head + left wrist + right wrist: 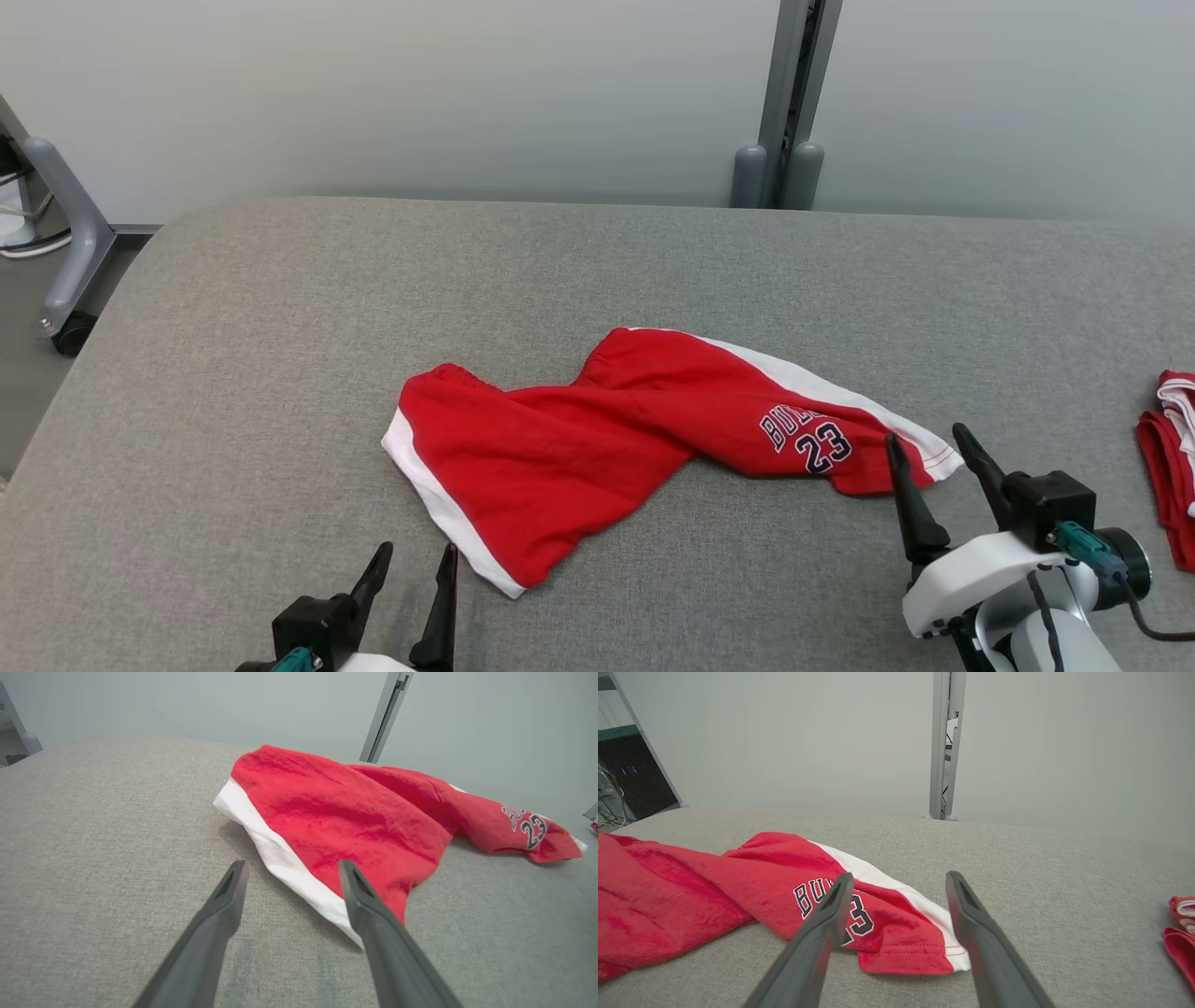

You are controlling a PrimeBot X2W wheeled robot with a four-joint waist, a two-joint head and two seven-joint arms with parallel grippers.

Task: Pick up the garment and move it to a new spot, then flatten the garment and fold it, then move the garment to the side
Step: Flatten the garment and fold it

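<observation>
Grippers come nearest. The left gripper (416, 553) sits just off the garment's near-left corner with its jaws spread wide and nothing between them. In its own wrist view, the left gripper (293, 863) points low along the surface, and the white-trimmed hem lies just past the fingertips and a little to the right. The right gripper (926, 434) is at the garment's right end, also spread and empty, on a pale forearm angled in from the near right. In the right wrist view (900, 875), the stitched hem and the printed number fall between and under the two fingers, so this arm looks the closer one. I cannot tell whether its tips touch cloth.

The garment (597, 439), a pair of red shorts, lies loose on the grey table (280, 327). Its long axis runs left to right between the two grippers, and it is twisted through the middle, with the gathered waistband on the far side. Each gripper therefore faces its own leg hem, and a short reach forward and down should bring either one onto cloth.

Well to the garment's right lies another red cloth (1172, 457). Behind the garment, past the table's far edge, a grey post (784, 112) stands against the wall.
</observation>
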